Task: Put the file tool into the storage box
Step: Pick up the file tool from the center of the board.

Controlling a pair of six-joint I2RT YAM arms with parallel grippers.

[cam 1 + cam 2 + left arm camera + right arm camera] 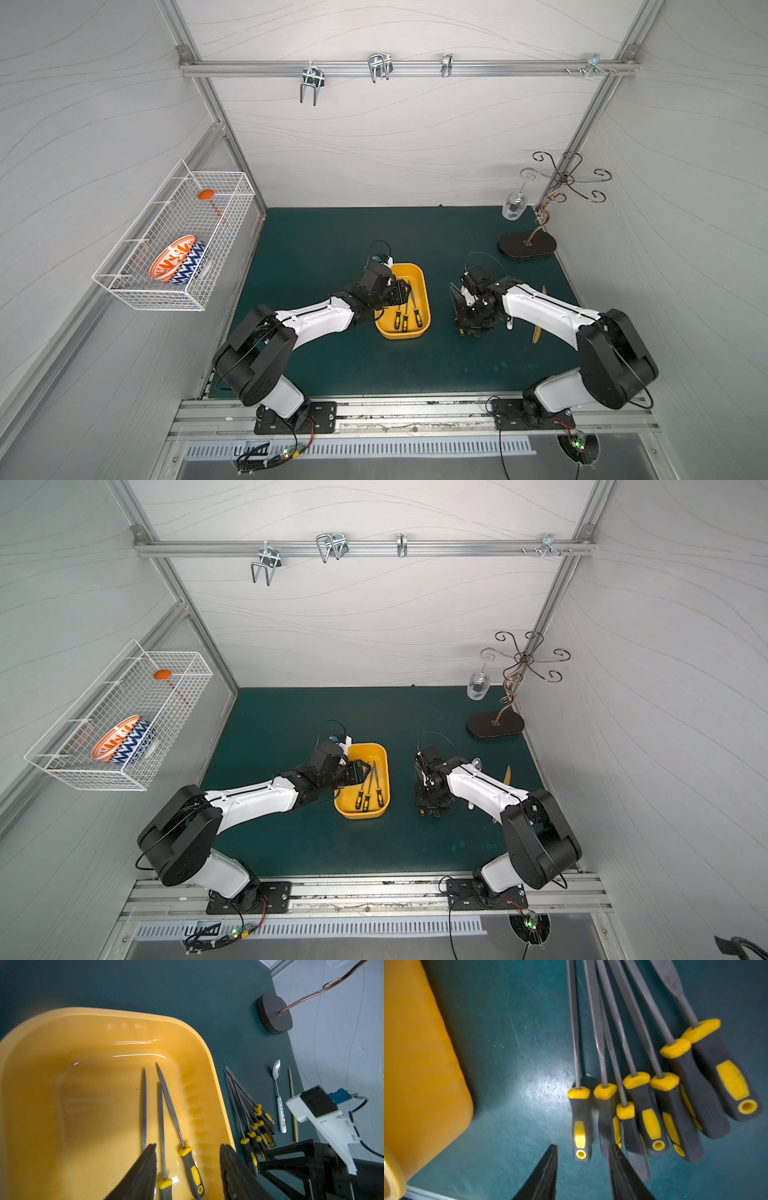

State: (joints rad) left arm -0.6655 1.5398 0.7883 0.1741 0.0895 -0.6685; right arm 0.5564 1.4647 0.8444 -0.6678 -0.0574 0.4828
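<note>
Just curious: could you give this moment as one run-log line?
left gripper: open above storage box | right gripper: open above loose files | boxed: three files

No text reads clearly — only blurred coloured letters on the spoon's white handle point(282, 1114).

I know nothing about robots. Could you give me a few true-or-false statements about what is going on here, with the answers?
1. Three files lie in the yellow box. True.
2. The left gripper holds a file. False: its jaws stand open above the box and grip nothing.
3. A pile of more files lies on the mat beside the box. True.
4. The bowl sits on the mat. False: it is in the wire basket on the wall.
5. The right gripper hangs over the box. False: it is over the pile, with its jaws open.
</note>
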